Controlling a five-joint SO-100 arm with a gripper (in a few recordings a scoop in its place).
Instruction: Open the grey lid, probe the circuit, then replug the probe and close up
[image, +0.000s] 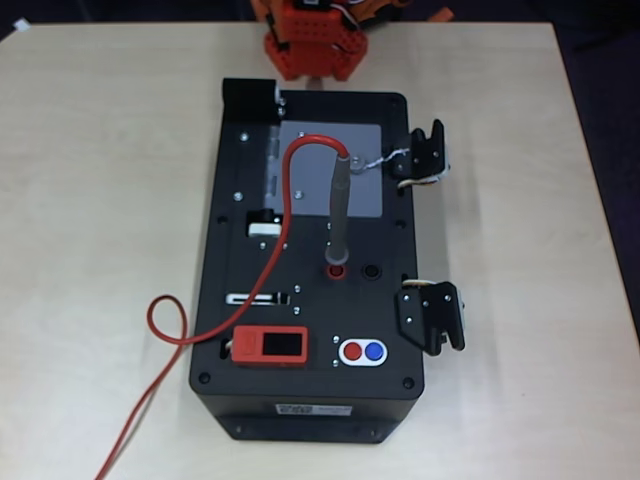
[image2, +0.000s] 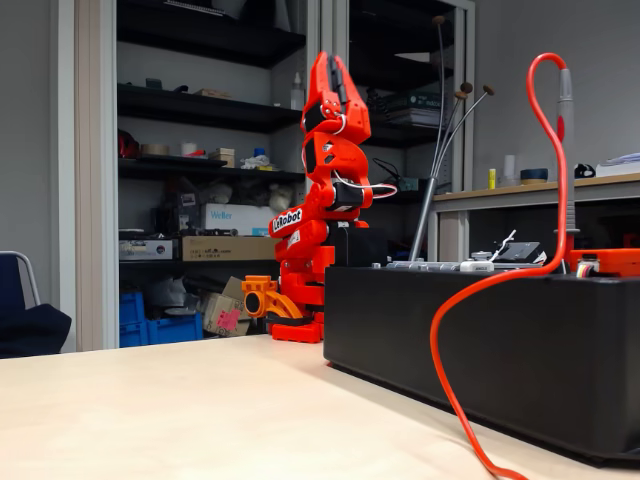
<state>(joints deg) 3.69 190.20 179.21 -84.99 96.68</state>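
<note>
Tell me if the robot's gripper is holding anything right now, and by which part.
Nothing is held. The gripper is raised on the folded arm behind the black box, away from the probe, which stands plugged into its red socket.

I am looking into a lab or workshop room where people build and test electric things. In the fixed view, far behind the table (image2: 150, 400), I see dark shelves (image2: 210, 105) full of stuff: cardboard boxes (image2: 228, 248), small tins and bits of gear. Blue crates (image2: 160, 325) sit on the floor under them. At the far left is a blue chair (image2: 25, 320). On the right, far back, a workbench (image2: 540, 195) holds little bottles and tools. A red robot arm (image2: 315, 210) stands folded up on the pale wooden table, beside a black box (image: 310, 260) with sockets, buttons, screws and a red wire (image: 165, 330). That box looks like test gear.
</note>
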